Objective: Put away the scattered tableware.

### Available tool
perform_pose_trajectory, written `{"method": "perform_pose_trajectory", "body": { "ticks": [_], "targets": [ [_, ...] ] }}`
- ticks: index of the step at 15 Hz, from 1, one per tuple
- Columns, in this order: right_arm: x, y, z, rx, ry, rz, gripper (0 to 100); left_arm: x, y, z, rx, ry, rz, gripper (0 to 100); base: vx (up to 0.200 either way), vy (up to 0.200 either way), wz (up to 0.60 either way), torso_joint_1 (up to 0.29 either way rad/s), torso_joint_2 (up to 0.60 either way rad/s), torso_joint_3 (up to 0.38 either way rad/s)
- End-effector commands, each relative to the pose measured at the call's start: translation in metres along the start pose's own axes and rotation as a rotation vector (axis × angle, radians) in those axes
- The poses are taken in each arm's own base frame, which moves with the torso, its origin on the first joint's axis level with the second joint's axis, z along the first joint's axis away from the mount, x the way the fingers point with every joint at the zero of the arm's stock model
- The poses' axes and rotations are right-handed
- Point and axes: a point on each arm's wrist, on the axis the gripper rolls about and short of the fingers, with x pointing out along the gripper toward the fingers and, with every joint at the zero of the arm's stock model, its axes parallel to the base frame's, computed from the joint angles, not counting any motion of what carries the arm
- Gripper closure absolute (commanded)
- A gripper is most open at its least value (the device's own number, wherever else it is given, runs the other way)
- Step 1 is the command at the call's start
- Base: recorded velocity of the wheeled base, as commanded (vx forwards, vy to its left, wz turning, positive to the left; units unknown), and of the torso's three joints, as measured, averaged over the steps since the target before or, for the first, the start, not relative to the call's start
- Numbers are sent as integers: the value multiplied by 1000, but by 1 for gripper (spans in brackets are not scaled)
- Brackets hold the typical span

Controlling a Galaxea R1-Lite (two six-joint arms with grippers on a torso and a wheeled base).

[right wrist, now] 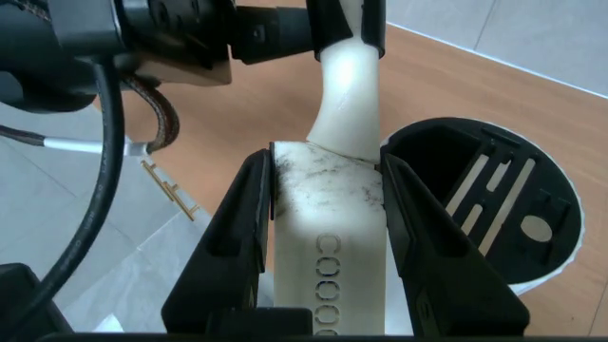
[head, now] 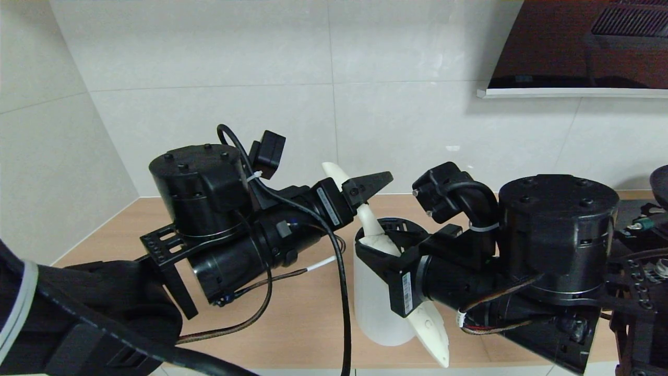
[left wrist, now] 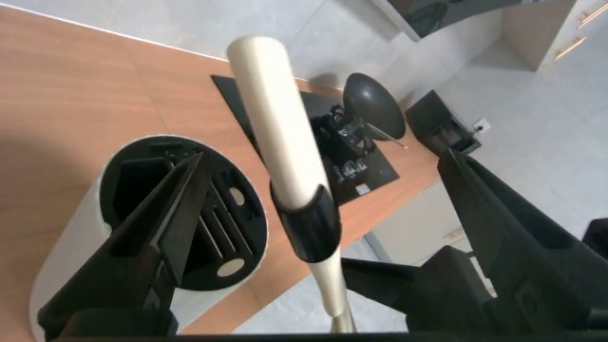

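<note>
The right claw [right wrist: 326, 185] is clamped on the wide blade of the spatula [head: 432, 325], with a finger pressed on each side. The left claw [left wrist: 323, 161] is spread apart, and the handle is seen between its fingers [left wrist: 157, 242] with a gap on both sides. The spatula is held tilted in the air, just above the holder [head: 371, 308] on its near side. The handle points up and far, and the blade tip points down and near.

A handover is judged to be the step in hand. The left claw should be closed firmly on the handle before the right grip is loosened, otherwise the spatula may be dropped. The spatula should then be brought upright and lowered into a wider slot of the black insert.

The holder stands on the surface [head: 292, 318] close to its near edge, so it must not be pushed toward the near side. The blade tip hangs past this edge. Open room is found left of the holder and toward the far wall [head: 334, 78]. On the right, movement is limited by the cooktop [left wrist: 366, 176].
</note>
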Motion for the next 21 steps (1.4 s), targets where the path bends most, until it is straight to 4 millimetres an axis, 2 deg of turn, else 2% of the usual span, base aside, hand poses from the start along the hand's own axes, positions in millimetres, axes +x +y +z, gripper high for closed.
{"method": "perform_pose_trajectory", "body": {
  "ticks": [1, 11, 15, 16, 18, 21],
  "targets": [
    [0, 0, 0, -1, 1, -3, 100, 0, 0, -1, -1, 2, -1, 100, 0, 0, 0, 0, 0, 0],
    [-1, -1, 1, 1, -8, -28, 100, -1, -1, -1, 7, 3, -2, 100, 0, 0, 0, 0, 0, 0],
    [0, -1, 1, 1, -16, -35, 100, 3, 0, 1, 88, -48, 57, 100, 0, 0, 0, 0, 0, 0],
    [0, -1, 1, 3, -17, -33, 0, 4, -1, 2, 89, -56, 61, 100, 0, 0, 0, 0, 0, 0],
    [-2, -2, 3, 7, -37, -33, 0, 0, -9, 10, 89, -75, 52, 100, 0, 0, 0, 0, 0, 0],
    [-15, -5, 14, 17, -80, -31, 0, -5, -21, 23, 89, -131, 66, 100, 0, 0, 0, 0, 0, 0]
  ]
}}
